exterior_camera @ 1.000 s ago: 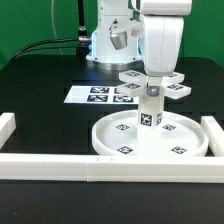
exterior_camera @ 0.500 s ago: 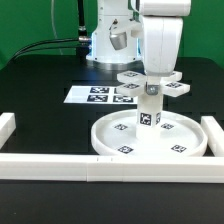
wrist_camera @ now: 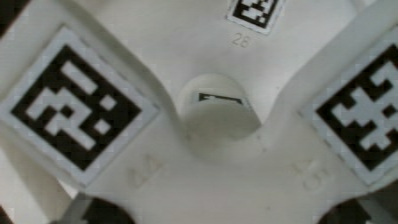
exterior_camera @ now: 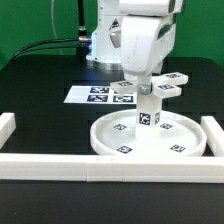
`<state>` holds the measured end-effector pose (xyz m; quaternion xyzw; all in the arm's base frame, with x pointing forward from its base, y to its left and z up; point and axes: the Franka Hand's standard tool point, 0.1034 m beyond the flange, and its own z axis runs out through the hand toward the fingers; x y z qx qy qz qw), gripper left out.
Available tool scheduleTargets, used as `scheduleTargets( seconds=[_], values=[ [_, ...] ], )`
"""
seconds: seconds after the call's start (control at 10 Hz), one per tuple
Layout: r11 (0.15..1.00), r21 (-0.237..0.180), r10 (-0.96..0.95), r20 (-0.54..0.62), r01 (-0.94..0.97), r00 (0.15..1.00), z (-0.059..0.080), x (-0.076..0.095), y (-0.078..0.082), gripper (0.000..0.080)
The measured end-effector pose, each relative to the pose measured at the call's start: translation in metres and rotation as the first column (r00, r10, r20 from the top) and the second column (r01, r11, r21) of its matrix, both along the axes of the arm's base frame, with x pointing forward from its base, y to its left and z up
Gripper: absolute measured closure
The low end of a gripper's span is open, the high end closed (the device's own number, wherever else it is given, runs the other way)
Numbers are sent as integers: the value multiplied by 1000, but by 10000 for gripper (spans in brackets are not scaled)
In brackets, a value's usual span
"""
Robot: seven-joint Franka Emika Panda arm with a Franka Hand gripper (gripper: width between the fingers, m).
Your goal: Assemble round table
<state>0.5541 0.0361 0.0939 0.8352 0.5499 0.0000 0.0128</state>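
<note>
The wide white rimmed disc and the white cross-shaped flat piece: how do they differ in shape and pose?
The wide white rimmed disc is round with a raised rim; the white cross-shaped flat piece has arms. The disc lies on the table; the cross sits up on the short white post, under the gripper. Both carry black-and-white square tags.

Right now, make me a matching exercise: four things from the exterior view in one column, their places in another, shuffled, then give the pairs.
Things:
1. wide disc
2. post
3. cross-shaped piece
4. marker board

Places:
A. on top of the post, under the arm
B. flat on the black table behind the disc
C. upright in the disc's centre
D. against the white rails at the front

Pairs: 1-D, 2-C, 3-A, 4-B
</note>
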Motion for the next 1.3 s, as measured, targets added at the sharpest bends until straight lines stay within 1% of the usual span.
scheduleTargets(
  seconds=[0.2,0.4,0.6,1.0,1.1,1.2,1.3],
  values=[
    [971,4,-238,4,238,971,0,-1,0,348],
    [872,16,-490,5,489,872,0,-1,2,348],
    [803,27,-595,12,595,803,0,0,2,348],
    [612,37,-791,4,790,612,0,0,3,348],
    [458,51,-888,-14,888,459,0,0,3,348],
    [339,62,-940,-27,939,341,0,0,4,348],
    [181,64,-982,-43,981,184,0,0,5,348]
  ],
)
